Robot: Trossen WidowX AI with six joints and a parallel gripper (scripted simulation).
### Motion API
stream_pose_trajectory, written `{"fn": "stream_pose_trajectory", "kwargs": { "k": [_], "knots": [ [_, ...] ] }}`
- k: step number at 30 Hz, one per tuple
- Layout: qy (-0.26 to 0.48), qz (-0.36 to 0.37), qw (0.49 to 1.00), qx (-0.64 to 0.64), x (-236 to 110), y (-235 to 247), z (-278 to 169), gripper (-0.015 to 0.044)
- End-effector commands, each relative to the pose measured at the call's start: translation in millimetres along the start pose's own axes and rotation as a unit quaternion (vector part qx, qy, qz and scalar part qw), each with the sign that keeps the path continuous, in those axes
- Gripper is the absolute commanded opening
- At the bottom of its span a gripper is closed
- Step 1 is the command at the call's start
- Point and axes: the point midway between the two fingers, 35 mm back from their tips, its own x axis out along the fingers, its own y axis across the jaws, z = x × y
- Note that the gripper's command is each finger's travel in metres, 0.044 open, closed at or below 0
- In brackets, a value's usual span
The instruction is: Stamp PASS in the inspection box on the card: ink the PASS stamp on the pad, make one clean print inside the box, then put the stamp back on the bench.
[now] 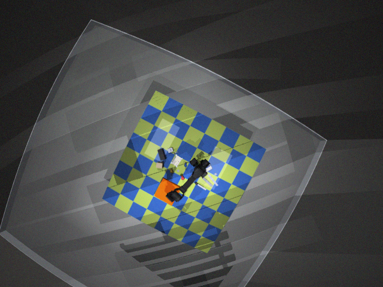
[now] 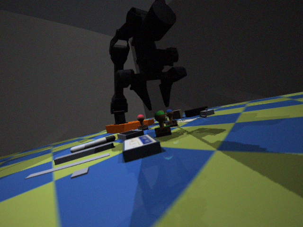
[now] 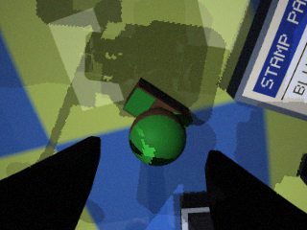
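My gripper (image 2: 158,107) (image 3: 153,152) is open and empty, above a green-knobbed stamp (image 2: 160,116) (image 3: 157,136). In the wrist view its round knob shows between the fingertips. The stamp stands upright with a green patch on its base. A red-knobbed stamp (image 1: 182,177) (image 2: 140,117) and a blue-knobbed stamp (image 1: 185,164) (image 2: 169,112) stand farther off. No stamp's wording is legible. A white card (image 1: 176,160) (image 2: 188,120) lies flat; its box cannot be made out. A dark shallow tray (image 2: 130,133), likely the ink pad, lies near a case labelled STAMP PAD (image 2: 140,143) (image 3: 297,98).
A marker (image 2: 93,144), a dark bar (image 2: 84,153) and a thin grey strip (image 2: 68,165) lie on one side of the labelled case. A black block (image 1: 161,153) (image 2: 195,111) and a tan block (image 1: 159,165) are beyond the card. An orange slab (image 1: 162,189) lies by the arm's base.
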Motion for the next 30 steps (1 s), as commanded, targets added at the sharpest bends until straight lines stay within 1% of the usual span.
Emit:
{"fn": "stream_pose_trajectory", "kwargs": {
  "k": [1, 24, 30],
  "knots": [
    [0.007, 0.001, 1.000, 0.000, 11.1, -0.1, -2.2, 0.0224],
    [0.008, 0.001, 1.000, 0.000, 48.6, -1.5, -3.0, 0.0224],
    [0.008, 0.001, 1.000, 0.000, 50.9, -1.6, -3.2, 0.0224]
  ]
}}
